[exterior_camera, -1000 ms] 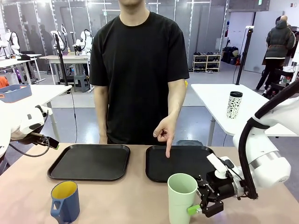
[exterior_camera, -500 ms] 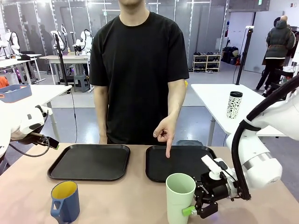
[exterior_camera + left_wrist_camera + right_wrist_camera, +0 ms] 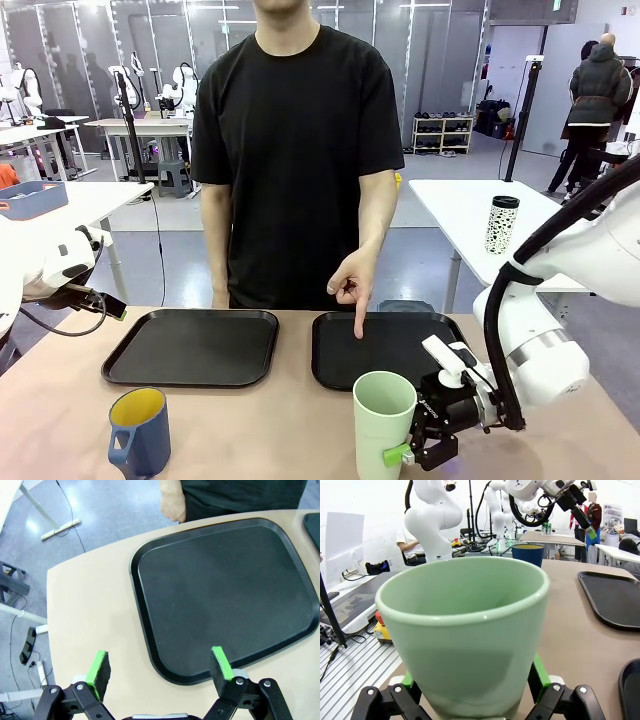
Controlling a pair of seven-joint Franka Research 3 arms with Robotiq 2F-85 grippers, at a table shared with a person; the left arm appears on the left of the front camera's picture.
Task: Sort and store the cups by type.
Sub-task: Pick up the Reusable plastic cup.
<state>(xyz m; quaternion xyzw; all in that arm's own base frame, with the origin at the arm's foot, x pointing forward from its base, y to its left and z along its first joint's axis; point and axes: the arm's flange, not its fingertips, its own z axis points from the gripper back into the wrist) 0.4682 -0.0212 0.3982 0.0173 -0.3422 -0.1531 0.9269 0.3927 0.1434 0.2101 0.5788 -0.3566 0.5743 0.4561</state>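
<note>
While the person's hand (image 3: 350, 288) points one finger down at the right tray (image 3: 410, 345), the right gripper (image 3: 410, 453) is about to clasp the mint-green tumbler (image 3: 384, 420) low between its green pads, upright on the table (image 3: 290, 425) just before that tray. The left gripper (image 3: 160, 662) hangs wide open, empty, over the left tray's (image 3: 225, 590) edge; the blue mug (image 3: 138, 432) stands before that tray.

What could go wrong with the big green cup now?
1. The right gripper is about to grip the green cup very low, near its base. The cup is tall, so it might tip or slip when lifted.
2. The person's hand points down onto the black tray just behind the cup. If the cup goes there, the cup or the arm could bump that finger.
</note>
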